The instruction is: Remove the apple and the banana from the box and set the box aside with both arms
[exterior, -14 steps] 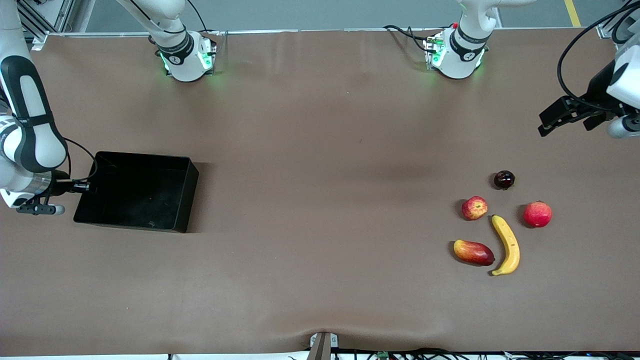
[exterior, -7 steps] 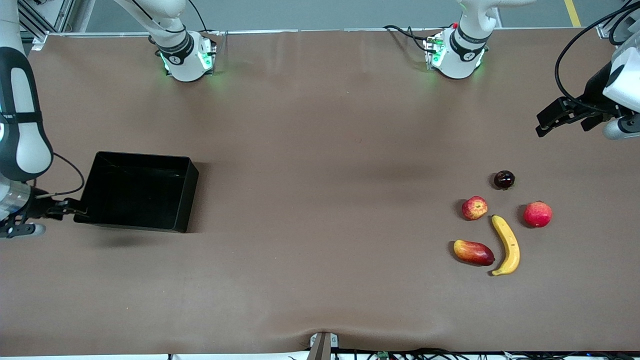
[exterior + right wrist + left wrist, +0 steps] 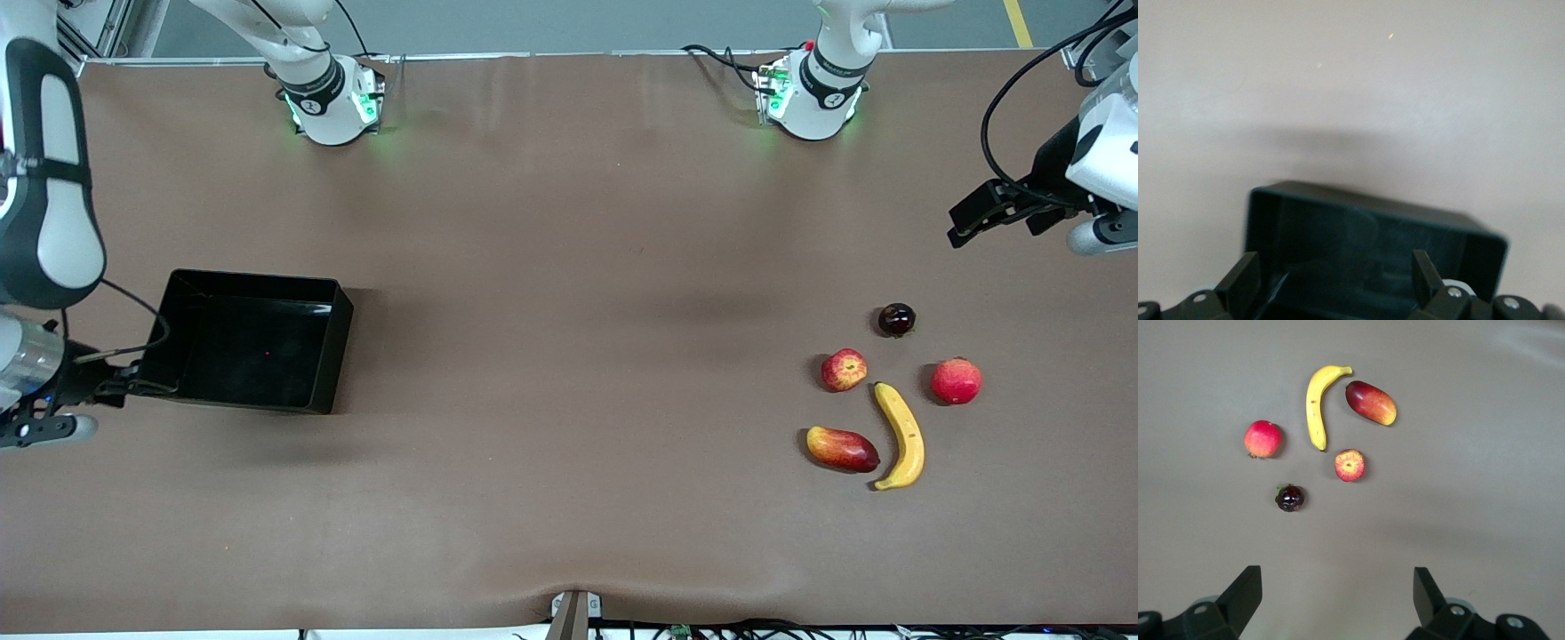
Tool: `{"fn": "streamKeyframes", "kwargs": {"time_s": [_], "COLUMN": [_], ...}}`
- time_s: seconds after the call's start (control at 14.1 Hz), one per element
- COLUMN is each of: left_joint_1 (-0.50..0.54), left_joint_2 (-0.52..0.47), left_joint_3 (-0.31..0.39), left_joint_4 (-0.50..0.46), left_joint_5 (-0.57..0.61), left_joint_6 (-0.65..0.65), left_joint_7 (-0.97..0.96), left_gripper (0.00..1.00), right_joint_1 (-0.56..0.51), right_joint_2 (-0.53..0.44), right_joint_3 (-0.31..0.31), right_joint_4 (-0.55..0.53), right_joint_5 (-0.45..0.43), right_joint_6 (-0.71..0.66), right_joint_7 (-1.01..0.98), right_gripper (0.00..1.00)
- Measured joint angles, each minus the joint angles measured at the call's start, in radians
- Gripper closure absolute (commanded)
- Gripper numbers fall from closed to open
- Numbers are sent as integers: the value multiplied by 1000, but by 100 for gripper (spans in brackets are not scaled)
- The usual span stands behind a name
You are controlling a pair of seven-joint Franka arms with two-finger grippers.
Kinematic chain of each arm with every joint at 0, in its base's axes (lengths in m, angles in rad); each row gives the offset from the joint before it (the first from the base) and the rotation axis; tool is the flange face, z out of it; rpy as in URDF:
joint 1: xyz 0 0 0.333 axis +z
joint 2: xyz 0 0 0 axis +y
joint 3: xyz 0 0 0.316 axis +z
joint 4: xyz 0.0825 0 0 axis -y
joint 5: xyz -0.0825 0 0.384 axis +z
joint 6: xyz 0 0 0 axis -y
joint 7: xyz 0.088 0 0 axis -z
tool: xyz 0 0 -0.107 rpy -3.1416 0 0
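Note:
The black box point(image 3: 249, 342) lies on the brown table toward the right arm's end. My right gripper point(image 3: 132, 386) is open in the air well above the box's outer end, by the corner nearer the camera. In the right wrist view the box point(image 3: 1371, 247) fills the space ahead of the open right gripper point(image 3: 1337, 267). The yellow banana point(image 3: 902, 436) and the small red apple point(image 3: 844, 369) lie toward the left arm's end. My left gripper point(image 3: 965, 227) is open and empty in the air over bare table. The left wrist view shows the left gripper point(image 3: 1338, 583), the banana point(image 3: 1315, 407) and the apple point(image 3: 1349, 465).
A round red fruit point(image 3: 956, 380), a red-yellow mango-like fruit point(image 3: 842, 448) and a small dark fruit point(image 3: 896, 319) lie beside the banana and apple. They also show in the left wrist view: round red fruit point(image 3: 1263, 439), mango-like fruit point(image 3: 1370, 402), dark fruit point(image 3: 1290, 498).
My right gripper has opened and risen up and away from the box. The box has stayed in place. My left gripper has drifted slightly.

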Motion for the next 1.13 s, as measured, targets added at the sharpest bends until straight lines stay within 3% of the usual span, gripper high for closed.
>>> {"fn": "streamKeyframes", "kwargs": {"time_s": [0.28, 0.64, 0.85, 1.13], "left_joint_1": [-1, 2, 1, -1], "left_joint_2": [2, 4, 8, 9], "left_joint_3": [-13, -13, -13, -45], "left_joint_4": [0, -3, -7, -8], "left_joint_5": [0, 0, 6, 38], "left_joint_6": [0, 0, 0, 0], "left_joint_7": [-28, 11, 29, 54], "left_gripper": [0, 0, 0, 0], "right_joint_1": [87, 89, 89, 88], "right_joint_2": [-144, -376, -467, -471], "right_joint_3": [0, -10, -9, -15], "right_joint_4": [1, -3, -22, -45], "right_joint_5": [-18, -22, -22, -23], "right_joint_6": [-170, -439, -478, -469], "right_joint_7": [146, 156, 156, 158], "right_gripper": [0, 0, 0, 0]}}
